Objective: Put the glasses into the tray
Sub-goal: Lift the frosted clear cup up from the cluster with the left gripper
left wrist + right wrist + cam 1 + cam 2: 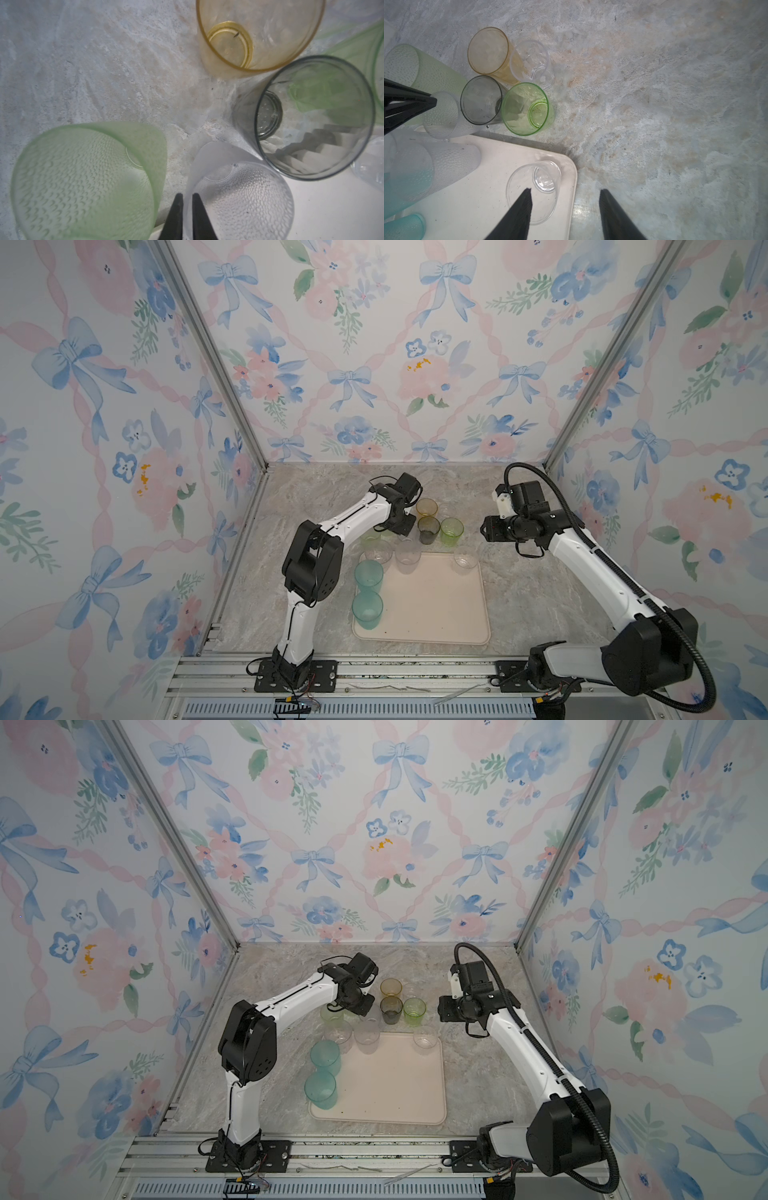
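Left gripper [187, 196] pinches only the thin rim wall of the clear dimpled tumbler [239, 199] (standing at the far edge of the tray [436, 605], just beside the smoky grey tumbler [315, 118]), so a lift could let it slip or knock that neighbour over.

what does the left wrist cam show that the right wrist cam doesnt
Left wrist only: how the left gripper pinches the wall of the clear dimpled tumbler, a finger each side. Right wrist only: the open right gripper, the teal tumblers, and the rounded corner of the tray with a clear glass on it. Both: the amber glass, smoky grey glass, bright green glass and pale green tumbler.
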